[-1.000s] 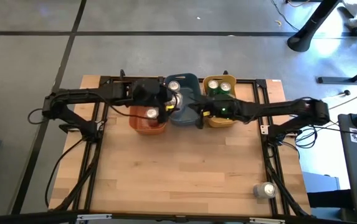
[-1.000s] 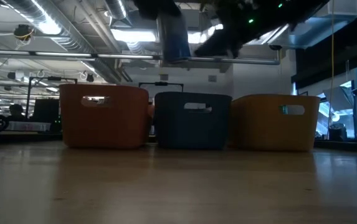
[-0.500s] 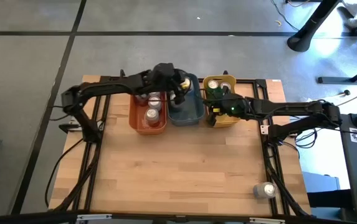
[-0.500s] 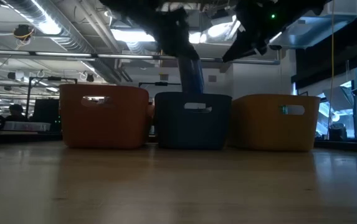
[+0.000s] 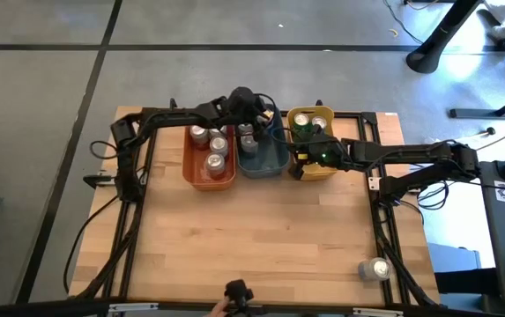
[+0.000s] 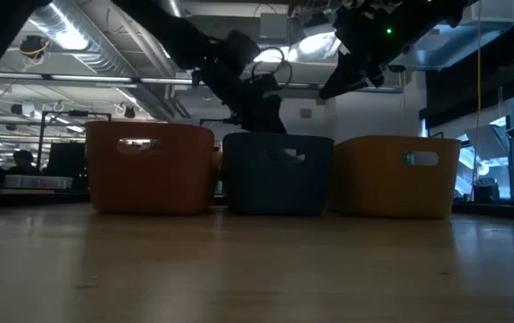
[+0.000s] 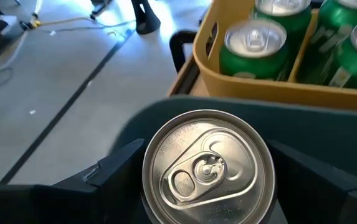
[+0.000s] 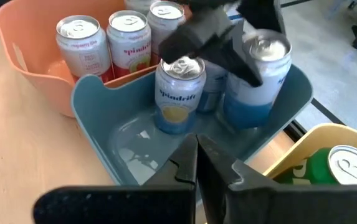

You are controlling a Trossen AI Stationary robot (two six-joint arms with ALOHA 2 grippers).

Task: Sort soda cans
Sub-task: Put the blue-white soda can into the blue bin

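A: Status of the table (image 5: 270,238) and its three bins?

B: The blue bin (image 5: 265,151) is the reference. The orange bin (image 5: 208,163) stands just beside it on one side and the yellow bin (image 5: 315,167) just beside it on the other. Red-labelled cans (image 8: 128,37) sit upright in the orange bin; green cans (image 7: 256,46) sit upright in the yellow bin.

A: End effectors?

B: The left end effector (image 8: 228,43) is over the far part of the blue bin, its fingers clamped on a silver-blue can (image 7: 208,167) — the can is upright inside the bin. Another can (image 8: 179,93) stands just beside it in the same bin. The right end effector (image 8: 197,162) is at the blue bin's near corner, by the yellow bin, fingers together and holding nothing.

A: Anything outside the bins?

B: One stray can (image 5: 375,269) — well apart from the blue bin, near the table's front right edge.
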